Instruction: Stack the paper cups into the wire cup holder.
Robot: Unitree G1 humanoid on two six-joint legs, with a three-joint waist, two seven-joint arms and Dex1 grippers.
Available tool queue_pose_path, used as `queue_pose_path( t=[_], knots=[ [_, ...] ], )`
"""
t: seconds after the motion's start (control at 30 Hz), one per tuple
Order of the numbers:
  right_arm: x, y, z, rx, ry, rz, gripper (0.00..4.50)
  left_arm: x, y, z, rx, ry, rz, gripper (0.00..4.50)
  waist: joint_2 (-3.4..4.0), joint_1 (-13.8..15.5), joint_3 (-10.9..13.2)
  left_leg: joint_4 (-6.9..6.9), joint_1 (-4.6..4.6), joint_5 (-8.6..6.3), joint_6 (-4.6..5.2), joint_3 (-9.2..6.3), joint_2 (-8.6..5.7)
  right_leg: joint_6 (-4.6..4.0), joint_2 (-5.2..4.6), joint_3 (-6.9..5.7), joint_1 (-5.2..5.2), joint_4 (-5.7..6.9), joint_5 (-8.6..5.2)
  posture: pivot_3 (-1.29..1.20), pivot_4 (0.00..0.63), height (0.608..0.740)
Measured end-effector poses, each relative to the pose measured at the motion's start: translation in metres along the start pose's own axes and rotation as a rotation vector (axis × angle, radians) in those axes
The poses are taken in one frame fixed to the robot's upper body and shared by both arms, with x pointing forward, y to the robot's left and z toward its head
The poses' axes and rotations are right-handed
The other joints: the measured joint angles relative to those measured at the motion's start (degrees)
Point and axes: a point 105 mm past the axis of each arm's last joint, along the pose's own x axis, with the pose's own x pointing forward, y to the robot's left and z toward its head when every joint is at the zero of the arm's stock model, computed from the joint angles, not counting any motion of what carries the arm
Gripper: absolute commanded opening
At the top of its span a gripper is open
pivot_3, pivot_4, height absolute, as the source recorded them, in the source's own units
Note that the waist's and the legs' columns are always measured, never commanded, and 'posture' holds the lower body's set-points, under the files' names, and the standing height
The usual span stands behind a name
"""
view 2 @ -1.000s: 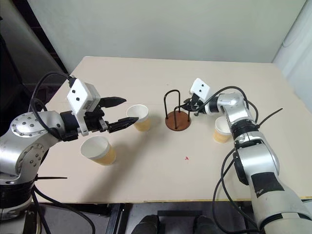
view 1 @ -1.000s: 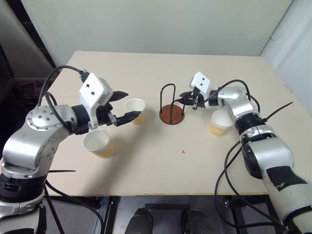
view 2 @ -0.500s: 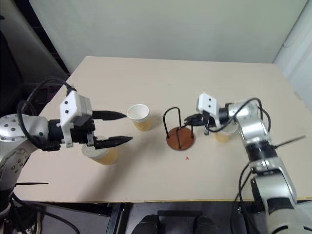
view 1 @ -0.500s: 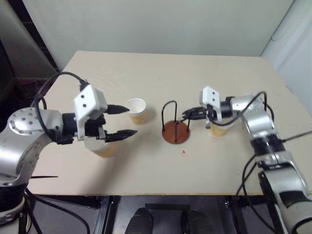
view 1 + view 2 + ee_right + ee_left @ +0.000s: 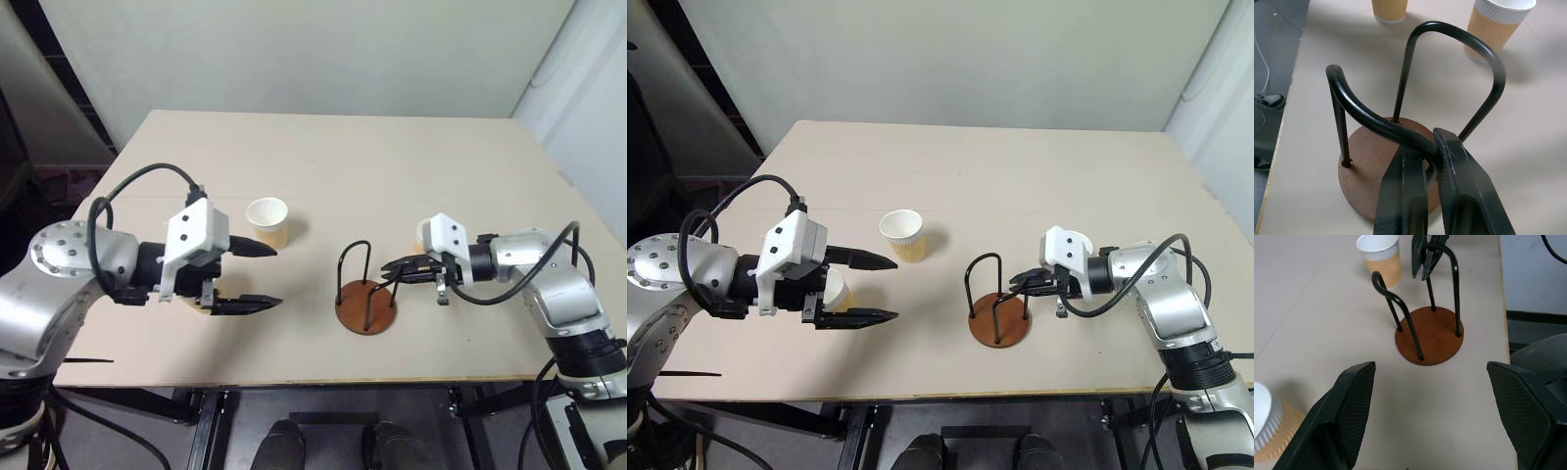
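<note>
Empty wire cup holder (image 5: 365, 291) upright, paper cups (image 5: 267, 221) apart

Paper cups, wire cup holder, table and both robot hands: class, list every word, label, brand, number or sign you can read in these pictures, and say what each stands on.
No readable text on anything.
Paper cups: plain tan sides, white rims, no print.
Wire cup holder: bare black wire and brown disc, no label.
Left hand and right hand: white housings show small dark dots, no letters.
Table: no writing seen.
</note>
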Motion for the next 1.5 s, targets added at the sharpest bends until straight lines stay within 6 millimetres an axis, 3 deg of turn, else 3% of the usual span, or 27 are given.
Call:
queue_pose_path(
  t=[0.2,0.37,0.47,0.53,0.63,0.73,0.9,1.0,1.13,1.23,1.43,1.5],
  knots=[
    [0.004,0.006,-0.008,0.022,0.042,0.055,2.71,0.0,-0.001,0.0,-0.001,-0.003,-0.005,3.92,0.0,-0.04,0.0,0.0,0.09,0.0,-0.04,0.0,-0.02,0.01,0.02,0.01,-0.05,-0.06,0.0,0.0,0.15,0.74],
    [-0.017,0.014,-0.012,-0.005,0.127,0.146,4.48,-0.002,-0.001,-0.001,-0.009,-0.007,0.002,3.92,-0.01,0.16,0.0,0.01,-0.15,-0.07,-0.07,-0.02,-0.06,0.03,0.05,0.0,-0.11,-0.12,-0.01,0.0,0.15,0.74],
    [-0.044,0.004,-0.01,-0.065,0.196,0.125,4.48,-0.01,0.006,0.007,0.004,-0.046,0.061,3.92,-0.01,0.28,0.02,0.04,-0.23,-0.08,-0.07,0.01,-0.1,0.07,0.05,0.01,-0.14,-0.15,0.0,0.0,0.15,0.74],
    [-0.071,-0.021,0.004,-0.139,0.228,0.025,4.48,-0.018,0.017,0.022,0.015,-0.134,0.13,3.92,-0.01,0.3,0.01,0.07,-0.2,-0.07,-0.07,0.05,-0.1,0.12,0.05,0.04,-0.11,-0.1,0.04,0.0,0.15,0.74],
    [-0.089,-0.048,0.02,-0.21,0.239,-0.09,4.48,-0.02,0.02,0.03,0.019,-0.177,0.148,3.92,-0.04,0.17,-0.01,0.02,0.01,-0.09,-0.04,0.09,-0.02,0.12,0.07,0.09,0.22,-0.1,0.03,0.0,0.15,0.74],
    [-0.087,-0.063,0.003,-0.172,0.272,-0.13,4.48,-0.011,0.019,0.022,0.004,-0.144,0.127,3.92,-0.04,0.11,0.0,0.03,0.48,-0.08,0.0,0.11,0.07,0.1,0.08,0.1,0.3,-0.09,0.01,0.0,0.15,0.74],
    [-0.065,-0.06,-0.035,-0.063,0.296,-0.055,4.48,0.0,0.017,0.013,0.001,-0.106,0.102,3.92,0.01,0.14,0.03,-0.02,0.39,-0.07,0.02,0.14,0.11,0.1,0.07,0.1,0.13,-0.05,0.02,0.0,0.15,0.74],
    [-0.062,-0.061,-0.041,-0.054,0.301,-0.047,4.48,0.001,0.016,0.01,-0.005,-0.101,0.101,3.92,0.01,0.16,0.03,-0.08,0.26,-0.11,0.04,0.14,0.11,0.14,0.05,0.1,0.0,-0.04,0.05,0.0,0.15,0.74],
    [-0.049,-0.059,-0.046,-0.08,0.325,-0.005,3.58,0.002,0.016,0.007,-0.019,-0.095,0.109,3.92,0.01,0.16,0.03,-0.1,0.25,-0.26,0.01,0.15,0.18,0.46,0.05,0.03,-0.03,-0.05,0.24,0.0,0.15,0.74],
    [-0.04,-0.057,-0.051,-0.101,0.341,0.016,2.42,0.002,0.013,0.006,-0.013,-0.087,0.109,3.92,0.01,0.15,0.03,-0.11,0.23,-0.29,0.0,0.16,0.19,0.48,0.05,0.03,-0.06,-0.06,0.25,0.0,0.15,0.74],
    [-0.04,-0.057,-0.052,-0.124,0.36,0.017,0.1,0.001,0.009,0.004,-0.016,-0.075,0.109,3.92,0.01,0.18,0.03,-0.1,0.24,-0.31,0.0,0.16,0.18,0.16,0.03,0.03,-0.06,-0.04,0.07,0.0,0.15,0.74],
    [-0.044,-0.056,-0.049,-0.138,0.362,0.027,0.04,-0.003,0.01,0.005,-0.014,-0.08,0.12,3.92,0.02,0.2,0.03,-0.09,0.23,-0.31,0.0,0.16,0.18,0.02,0.03,0.03,-0.06,-0.02,-0.01,0.0,0.15,0.74]
  ],
)
